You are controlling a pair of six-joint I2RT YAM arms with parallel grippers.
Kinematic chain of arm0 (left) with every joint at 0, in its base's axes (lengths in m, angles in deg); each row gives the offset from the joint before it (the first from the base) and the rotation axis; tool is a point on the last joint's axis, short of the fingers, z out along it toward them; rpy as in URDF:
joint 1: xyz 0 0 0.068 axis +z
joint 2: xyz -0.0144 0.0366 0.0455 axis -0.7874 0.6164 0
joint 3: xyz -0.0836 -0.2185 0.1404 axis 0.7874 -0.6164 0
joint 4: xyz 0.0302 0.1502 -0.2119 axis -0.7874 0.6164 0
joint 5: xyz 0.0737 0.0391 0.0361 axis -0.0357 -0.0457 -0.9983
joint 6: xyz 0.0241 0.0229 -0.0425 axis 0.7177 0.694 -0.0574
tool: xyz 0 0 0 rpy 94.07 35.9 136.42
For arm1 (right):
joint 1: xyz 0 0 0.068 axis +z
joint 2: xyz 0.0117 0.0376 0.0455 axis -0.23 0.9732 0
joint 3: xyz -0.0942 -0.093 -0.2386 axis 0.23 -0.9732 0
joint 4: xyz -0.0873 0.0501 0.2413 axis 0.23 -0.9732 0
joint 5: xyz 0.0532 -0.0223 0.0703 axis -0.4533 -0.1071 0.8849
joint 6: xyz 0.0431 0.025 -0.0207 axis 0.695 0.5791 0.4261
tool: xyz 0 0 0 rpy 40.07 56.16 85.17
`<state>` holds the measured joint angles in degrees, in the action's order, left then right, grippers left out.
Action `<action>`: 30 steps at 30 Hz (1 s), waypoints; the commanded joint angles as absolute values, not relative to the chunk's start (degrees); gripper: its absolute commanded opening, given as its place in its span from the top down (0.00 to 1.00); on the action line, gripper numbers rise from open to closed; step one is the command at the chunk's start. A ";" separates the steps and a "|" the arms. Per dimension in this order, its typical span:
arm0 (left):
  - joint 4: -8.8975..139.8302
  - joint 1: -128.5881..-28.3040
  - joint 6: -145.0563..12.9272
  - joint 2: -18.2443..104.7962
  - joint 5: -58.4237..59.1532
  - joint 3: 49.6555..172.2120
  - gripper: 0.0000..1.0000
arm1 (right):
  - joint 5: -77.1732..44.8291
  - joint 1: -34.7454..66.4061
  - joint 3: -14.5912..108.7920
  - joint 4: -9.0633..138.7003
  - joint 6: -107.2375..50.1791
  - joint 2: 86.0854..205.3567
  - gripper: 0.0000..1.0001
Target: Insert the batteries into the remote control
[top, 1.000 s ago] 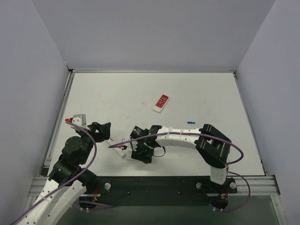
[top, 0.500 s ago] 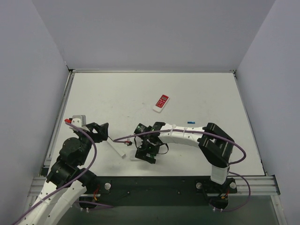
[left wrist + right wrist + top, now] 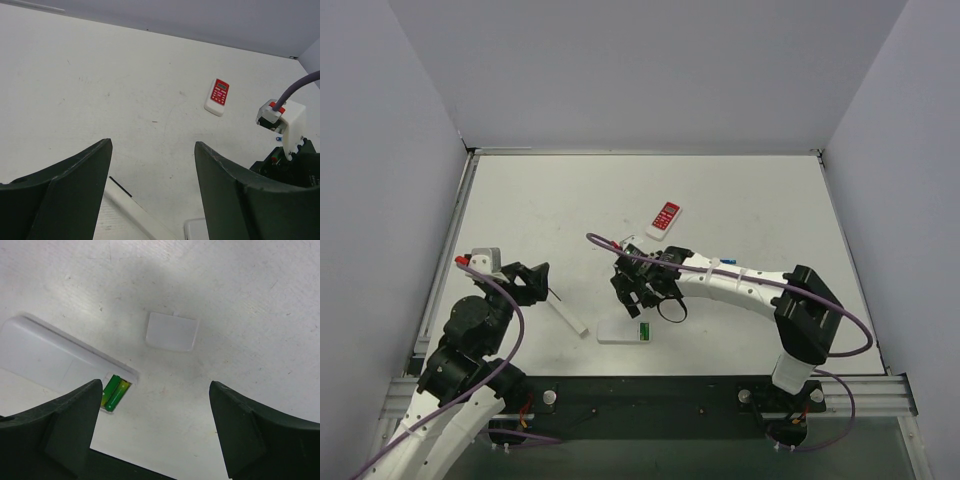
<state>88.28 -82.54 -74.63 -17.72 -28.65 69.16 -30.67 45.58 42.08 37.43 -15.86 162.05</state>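
Lying low in the centre of the overhead view, the white remote shows two green batteries seated in its open bay, with the battery cover loose on the table nearby. The right gripper sits just up-frame, fingers spread and empty. At lower left, the left gripper is likewise spread wide. A blue battery lies apart at right. Lettering on the red-faced remote is too small to read.

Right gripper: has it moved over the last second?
Yes. In the top view the right gripper has moved away from the arm bases, toward the red remote, uncovering the white remote.
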 commanded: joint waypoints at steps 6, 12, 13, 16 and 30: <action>87.08 -81.22 -74.70 -18.24 -25.39 69.35 0.23 | -33.22 43.75 39.14 42.73 -5.20 167.55 0.19; 86.38 -80.25 -75.14 -17.89 -22.58 69.00 0.23 | -34.62 42.78 37.48 44.14 -4.41 168.88 0.28; 86.12 -80.16 -75.31 -17.72 -22.14 68.91 0.23 | -34.62 42.69 37.30 44.41 -4.23 168.88 0.29; 85.76 -79.98 -75.58 -17.19 -20.65 68.82 0.23 | -34.10 41.90 36.24 45.37 -3.97 169.40 0.31; 83.30 -79.90 -78.47 -8.50 -4.48 68.65 0.23 | -31.02 39.88 32.55 47.84 -5.63 168.27 0.55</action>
<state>86.05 -80.26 -76.33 -11.01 -10.68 68.35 -30.12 40.61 35.06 49.93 -4.89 169.17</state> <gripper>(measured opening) 0.770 0.520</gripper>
